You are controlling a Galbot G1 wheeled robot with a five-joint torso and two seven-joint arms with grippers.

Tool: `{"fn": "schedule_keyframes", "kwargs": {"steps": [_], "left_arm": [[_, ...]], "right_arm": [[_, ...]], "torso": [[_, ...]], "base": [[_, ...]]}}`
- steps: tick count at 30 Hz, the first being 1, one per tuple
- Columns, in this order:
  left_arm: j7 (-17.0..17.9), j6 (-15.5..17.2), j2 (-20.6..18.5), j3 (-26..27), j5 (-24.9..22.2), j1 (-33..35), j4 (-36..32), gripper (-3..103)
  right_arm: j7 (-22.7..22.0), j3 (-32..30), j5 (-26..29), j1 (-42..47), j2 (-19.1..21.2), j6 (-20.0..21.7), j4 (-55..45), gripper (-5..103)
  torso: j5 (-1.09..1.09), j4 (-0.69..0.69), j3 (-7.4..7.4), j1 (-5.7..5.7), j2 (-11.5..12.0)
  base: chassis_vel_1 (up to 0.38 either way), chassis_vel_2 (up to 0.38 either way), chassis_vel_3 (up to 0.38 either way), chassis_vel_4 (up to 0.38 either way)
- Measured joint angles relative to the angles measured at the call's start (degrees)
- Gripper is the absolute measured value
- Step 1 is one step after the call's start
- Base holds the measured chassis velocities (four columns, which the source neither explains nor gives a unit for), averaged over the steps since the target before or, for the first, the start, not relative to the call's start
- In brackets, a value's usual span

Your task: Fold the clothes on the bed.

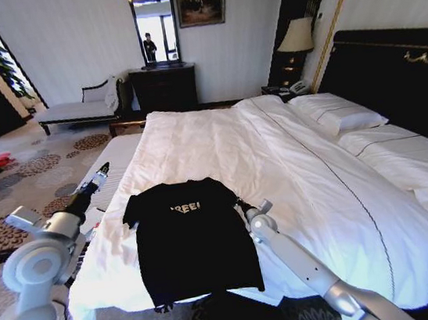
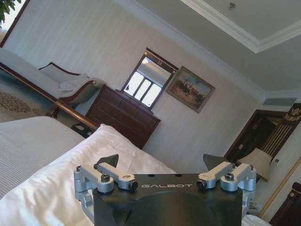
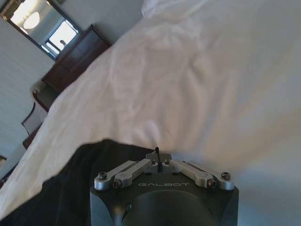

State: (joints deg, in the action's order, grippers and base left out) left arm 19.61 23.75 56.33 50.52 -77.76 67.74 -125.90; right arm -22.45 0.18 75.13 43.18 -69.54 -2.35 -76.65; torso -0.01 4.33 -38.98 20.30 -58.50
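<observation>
You see T-shirt (image 1: 194, 237): soft matt black cloth. Duvet (image 1: 278, 167): smooth white fabric, lightly creased. Headboard (image 1: 391, 66): dark glossy wood. Right gripper (image 3: 158, 157): brushed metal links, matt black housing.

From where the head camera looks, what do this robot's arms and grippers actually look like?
Both arms are glossy white-grey tubes with round joint housings, turning black near the wrists. The left gripper has a black block body lettered GALBOT, silver bolted linkages and dark wedge fingertips. The right gripper has the same black body, lettering and silver links.
</observation>
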Motion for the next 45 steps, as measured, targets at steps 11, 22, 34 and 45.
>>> {"fn": "schedule_keyframes", "kwargs": {"steps": [11,22,34,45], "left_arm": [[0.1,-0.1,0.5,0.5,0.1,0.8,-1.2,100],[0.1,-0.1,1.2,1.4,0.2,2.7,-2.7,100],[0.1,-0.1,1.9,1.7,0.6,2.8,-2.9,100],[0.0,-0.1,2.4,1.4,1.0,3.0,-2.5,100]], "right_arm": [[0.7,0.2,-1.1,-5.5,2.4,-1.1,0.4,0],[2.8,3.4,-2.9,-11.5,1.6,-0.4,10.2,0],[2.5,0.0,-2.6,-12.0,2.4,-0.5,10.2,0],[2.5,0.0,-2.8,-13.4,2.0,-0.5,12.2,0]], "torso": [[0.01,0.00,0.01,-0.01,0.0],[0.00,-0.01,0.00,-0.01,0.0],[0.00,0.01,0.00,0.00,0.0],[0.00,0.00,0.00,-0.01,0.0]], "base": [[0.000,0.000,0.000,0.000],[0.000,0.000,0.000,0.000],[0.000,0.000,0.000,0.000],[0.000,0.000,0.000,0.000]]}}
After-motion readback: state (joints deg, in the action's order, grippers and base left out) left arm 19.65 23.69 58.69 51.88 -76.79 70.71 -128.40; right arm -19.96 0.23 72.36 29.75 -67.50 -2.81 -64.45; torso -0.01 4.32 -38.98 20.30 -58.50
